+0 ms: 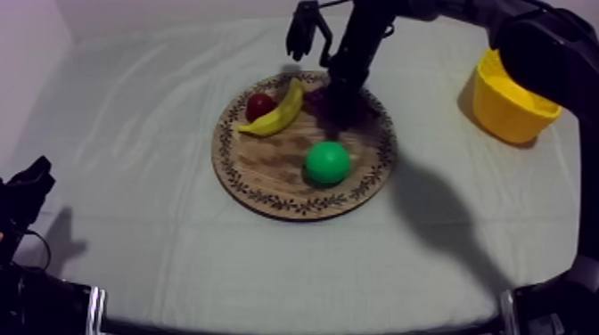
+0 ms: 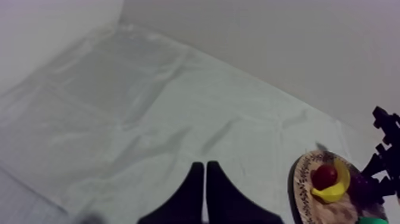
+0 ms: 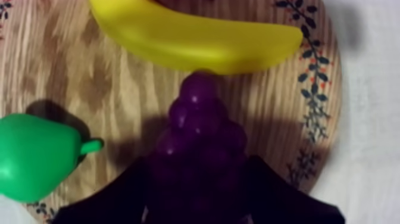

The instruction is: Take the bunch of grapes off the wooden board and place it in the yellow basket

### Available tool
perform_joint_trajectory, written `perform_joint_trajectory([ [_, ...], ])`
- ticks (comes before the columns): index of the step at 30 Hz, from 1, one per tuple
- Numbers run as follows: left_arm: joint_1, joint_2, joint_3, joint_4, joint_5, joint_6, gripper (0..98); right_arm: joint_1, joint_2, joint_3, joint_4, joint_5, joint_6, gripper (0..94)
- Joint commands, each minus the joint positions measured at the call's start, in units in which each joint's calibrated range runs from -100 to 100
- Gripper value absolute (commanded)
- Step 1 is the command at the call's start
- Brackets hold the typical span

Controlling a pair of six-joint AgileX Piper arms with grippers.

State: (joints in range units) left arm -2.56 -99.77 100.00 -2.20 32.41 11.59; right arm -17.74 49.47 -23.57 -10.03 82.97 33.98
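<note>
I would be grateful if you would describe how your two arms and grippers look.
Both arms, left arm and right arm, are black and jointed. The left gripper and right gripper each have two plain matte black fingers, tapering towards the tips, without markings.

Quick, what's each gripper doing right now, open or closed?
Left gripper: shut, holding nothing.
Right gripper: shut on the bunch of grapes, which lies on the wooden board.
</note>
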Motion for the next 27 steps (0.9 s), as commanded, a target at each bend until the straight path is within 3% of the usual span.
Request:
perform_joint_trajectory([
  [1, -0.01, 0.03, 0.0, -0.02, 0.01, 0.01, 0.1, 0.32, -1.86, -0.05, -0.12, 1.19, -0.05, 27.6],
  [13, -0.01, 0.03, 0.0, -0.02, 0.01, 0.01, 0.1, 4.49, -21.35, -0.59, -2.51, 11.19, -1.58, 28.3],
  [27, -0.01, 0.03, 0.0, -0.02, 0.01, 0.01, 0.1, 15.91, -37.76, -3.45, -4.29, 13.51, -7.9, 31.6],
])
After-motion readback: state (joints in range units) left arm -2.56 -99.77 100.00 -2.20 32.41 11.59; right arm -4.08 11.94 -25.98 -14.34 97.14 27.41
